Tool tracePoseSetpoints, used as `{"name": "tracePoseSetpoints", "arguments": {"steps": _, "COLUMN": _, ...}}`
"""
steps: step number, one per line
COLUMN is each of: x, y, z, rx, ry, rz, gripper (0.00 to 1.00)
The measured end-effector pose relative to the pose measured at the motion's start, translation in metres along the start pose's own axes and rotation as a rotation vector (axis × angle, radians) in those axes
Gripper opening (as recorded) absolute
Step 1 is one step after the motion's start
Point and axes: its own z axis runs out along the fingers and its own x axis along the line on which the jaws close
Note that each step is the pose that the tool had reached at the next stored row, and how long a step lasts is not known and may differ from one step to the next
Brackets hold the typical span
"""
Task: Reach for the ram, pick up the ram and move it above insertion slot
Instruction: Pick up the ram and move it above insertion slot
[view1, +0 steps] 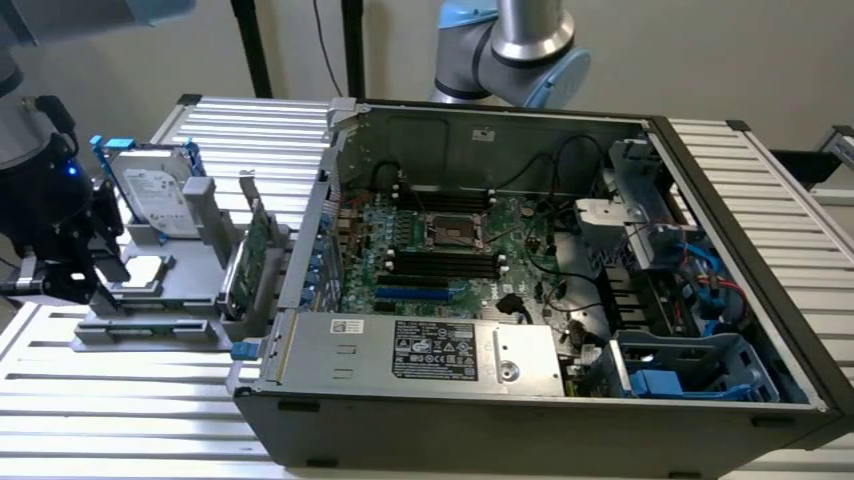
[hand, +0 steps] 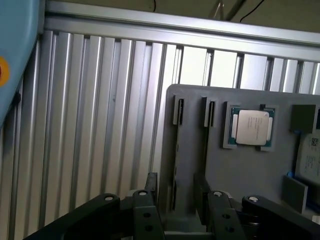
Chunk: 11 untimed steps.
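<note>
My gripper (hand: 177, 202) hangs open over the grey parts holder (hand: 250, 170), its two black fingers (hand: 148, 200) standing on either side of a long narrow groove. A thin dark edge (hand: 178, 145) runs along that groove; it looks like the ram seen edge-on, but I cannot tell for sure. In the exterior view the gripper (view1: 67, 280) is at the far left, above the holder (view1: 147, 330). The motherboard's black insertion slots (view1: 441, 262) lie inside the open computer case (view1: 534, 400), well off to the exterior view's right.
The holder also carries a silver hard drive in a blue frame (view1: 150, 195), a CPU chip (hand: 251, 127) and a tall green expansion card (view1: 254, 262). The card stands between the gripper and the case. Ribbed aluminium table (hand: 100, 125) lies all around.
</note>
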Motion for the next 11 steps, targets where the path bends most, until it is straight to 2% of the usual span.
{"name": "tracePoseSetpoints", "arguments": {"steps": 11, "x": 0.0, "y": -0.0004, "z": 0.02, "rx": 0.0001, "ry": -0.0001, "rz": 0.0, "gripper": 0.42}}
